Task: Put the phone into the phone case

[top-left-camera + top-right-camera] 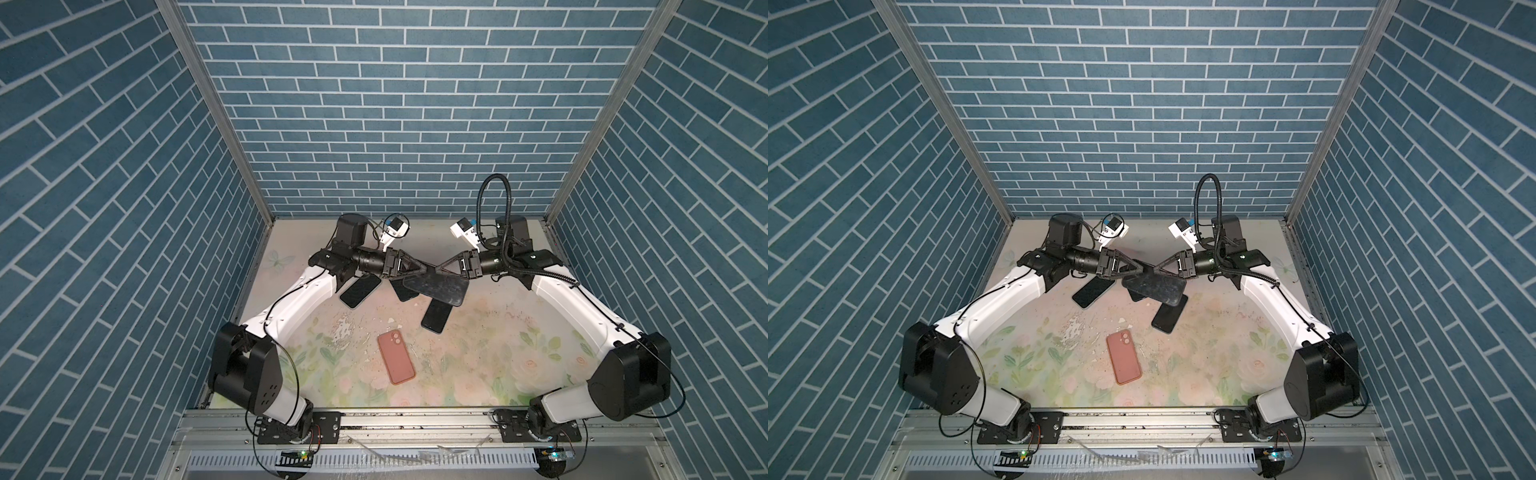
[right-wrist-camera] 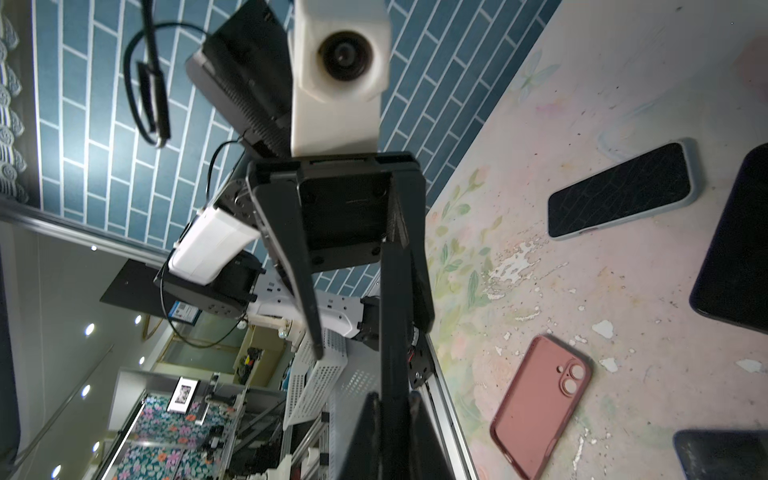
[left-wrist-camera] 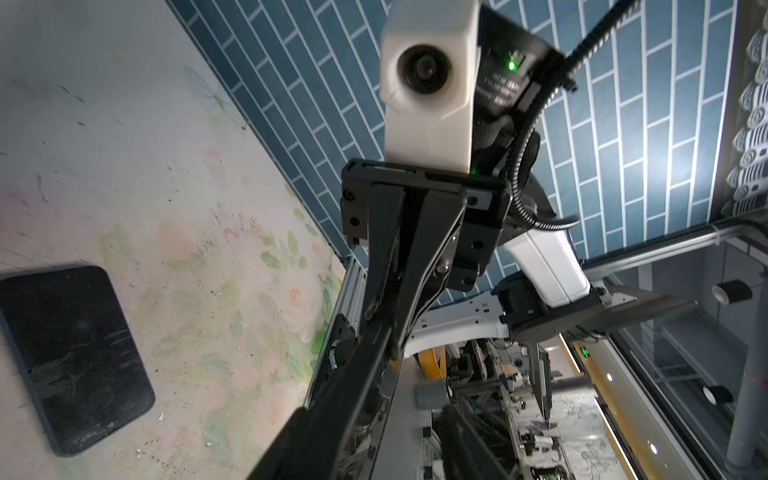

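- right gripper (image 1: 438,267): clenched on the edge of the glossy black slab phone (image 1: 436,286), which is held in the air
- left gripper (image 1: 424,270): tip-to-tip opposite, jaws spread, released
- matte pink silicone phone case (image 1: 396,357): well apart, below the grippers toward the arm bases, open side up on the floral table (image 1: 478,353)
- progress: phone lifted; inserting the phone is left

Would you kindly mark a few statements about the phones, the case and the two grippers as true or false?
1. The right gripper is shut on a dark phone held above the table. True.
2. The pink case sits in the left gripper. False: it lies on the table, apart from both grippers.
3. The left gripper's jaws stand apart. True.
4. The table holds no other phone. False: three lie there, a left phone, a half-hidden phone and a near phone.
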Controlling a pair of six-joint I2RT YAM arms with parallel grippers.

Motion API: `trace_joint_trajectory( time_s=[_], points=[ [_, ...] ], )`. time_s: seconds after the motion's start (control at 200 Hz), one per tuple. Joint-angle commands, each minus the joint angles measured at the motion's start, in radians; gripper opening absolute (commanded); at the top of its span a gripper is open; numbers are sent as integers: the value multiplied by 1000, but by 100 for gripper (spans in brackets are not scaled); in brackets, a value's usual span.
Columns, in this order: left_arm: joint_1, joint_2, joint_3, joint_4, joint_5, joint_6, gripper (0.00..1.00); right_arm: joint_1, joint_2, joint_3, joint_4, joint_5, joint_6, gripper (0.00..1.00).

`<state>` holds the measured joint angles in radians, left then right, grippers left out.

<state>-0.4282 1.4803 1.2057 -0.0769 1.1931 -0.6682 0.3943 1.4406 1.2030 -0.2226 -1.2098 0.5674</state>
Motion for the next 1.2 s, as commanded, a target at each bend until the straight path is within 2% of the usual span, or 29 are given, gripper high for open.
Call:
trace_joint_trajectory(
  time_s=[0.0,0.055,0.205,0.26,0.315,0.375,0.45,0.58,0.725,0.8,0.935,1.055,1.195],
  points=[
    [18,-91,-90,165,-132,-105,58,0,-51,-58,412,140,312,0],
    [34,-151,-142,173,-218,-116,61,13,-53,-74,462,184,353,0],
    [90,-352,-240,-9,-542,-49,74,93,-62,-102,419,404,356,0],
    [105,-427,-267,-84,-661,-25,83,135,-58,-122,422,494,370,0],
    [114,-497,-302,-127,-742,-17,99,180,-55,-136,439,571,376,0],
    [121,-561,-341,-154,-790,-32,99,221,-58,-160,473,657,386,0],
    [122,-627,-399,-161,-793,-78,99,260,-56,-194,541,760,420,0],
    [124,-722,-515,-148,-714,-176,100,322,-19,-244,665,918,501,0],
    [123,-880,-619,-311,-760,-271,97,406,87,-244,734,1027,590,0],
    [123,-958,-727,-290,-740,-384,93,441,143,-231,774,1060,629,0],
    [123,-1123,-947,-84,-719,-599,86,490,223,-189,811,1097,665,0],
    [123,-1237,-1003,-94,-744,-611,85,523,284,-154,845,1098,703,0],
    [122,-1261,-1065,-36,-751,-634,85,568,336,-125,848,1097,724,0]
  ],
)
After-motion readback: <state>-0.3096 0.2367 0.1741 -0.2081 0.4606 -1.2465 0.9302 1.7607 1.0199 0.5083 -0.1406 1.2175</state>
